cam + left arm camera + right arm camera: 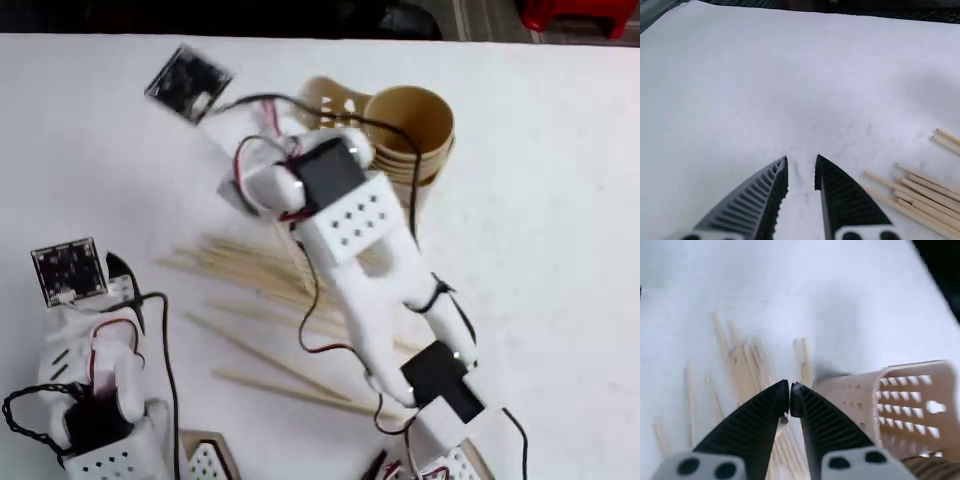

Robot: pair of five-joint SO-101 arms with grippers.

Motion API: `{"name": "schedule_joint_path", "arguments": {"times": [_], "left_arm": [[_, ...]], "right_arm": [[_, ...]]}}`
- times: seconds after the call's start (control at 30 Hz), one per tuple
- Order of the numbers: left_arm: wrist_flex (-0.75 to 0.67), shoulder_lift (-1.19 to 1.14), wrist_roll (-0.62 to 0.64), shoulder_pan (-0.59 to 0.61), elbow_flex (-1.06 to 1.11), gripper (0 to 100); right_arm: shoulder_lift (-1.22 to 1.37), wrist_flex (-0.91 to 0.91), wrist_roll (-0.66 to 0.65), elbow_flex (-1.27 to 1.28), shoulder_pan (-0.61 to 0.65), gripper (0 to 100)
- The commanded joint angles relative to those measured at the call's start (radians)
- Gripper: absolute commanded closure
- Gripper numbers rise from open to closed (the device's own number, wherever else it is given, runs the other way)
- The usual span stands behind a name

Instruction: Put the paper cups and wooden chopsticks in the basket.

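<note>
Two robot arms work at a white desk (560, 250) strewn with wooden chopsticks (250, 272). The right arm (380, 280) stretches from the near edge across the loose pile towards the far edge. Its end effector (790, 391) hangs over the sticks with its black tips pressed together, just beside the perforated wall of the tan basket (890, 400).

Seen from above, the basket (325, 100) sits near the middle of the far edge. A stack of paper cups (418, 125) stands at its end towards the right edge; whether the cups stand inside the basket cannot be told. The chopsticks lie flat on the desk's middle, fanned out between the two arms, apart from the basket.

The left arm (100, 400) sits at the near left corner. Its end effector (801, 159) is low over bare desk with a narrow gap between its tips, the nearest chopstick ends (920, 192) off to one side.

Two black square circuit boards are mounted on the arms.
</note>
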State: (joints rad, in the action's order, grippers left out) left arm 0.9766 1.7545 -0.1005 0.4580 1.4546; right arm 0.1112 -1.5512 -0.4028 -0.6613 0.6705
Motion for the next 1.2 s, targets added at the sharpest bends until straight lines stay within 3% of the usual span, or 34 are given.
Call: {"name": "schedule_joint_path", "arguments": {"times": [0.0, 0.37, 0.67, 0.8, 1.03, 1.17], "left_arm": [[-0.028, 0.019, 0.006, 0.004, -0.006, 89], [-0.028, 0.019, 0.006, 0.004, -0.006, 89], [-0.028, 0.019, 0.006, 0.004, -0.006, 89], [-0.028, 0.019, 0.006, 0.004, -0.006, 89], [-0.028, 0.019, 0.006, 0.004, -0.006, 89], [-0.028, 0.019, 0.006, 0.004, -0.006, 89]], "right_arm": [[-0.051, -0.005, 0.032, -0.153, -0.045, 98.1], [-0.047, 0.045, 0.072, -0.313, -0.102, 98.1], [0.076, -0.084, 0.063, -0.052, -0.031, 97.2], [0.134, -0.094, 0.063, 0.06, -0.01, 87.8], [0.216, 0.021, -0.021, 0.275, 0.033, 87.3], [0.268, 0.114, -0.048, 0.345, 0.01, 80.6]]}}
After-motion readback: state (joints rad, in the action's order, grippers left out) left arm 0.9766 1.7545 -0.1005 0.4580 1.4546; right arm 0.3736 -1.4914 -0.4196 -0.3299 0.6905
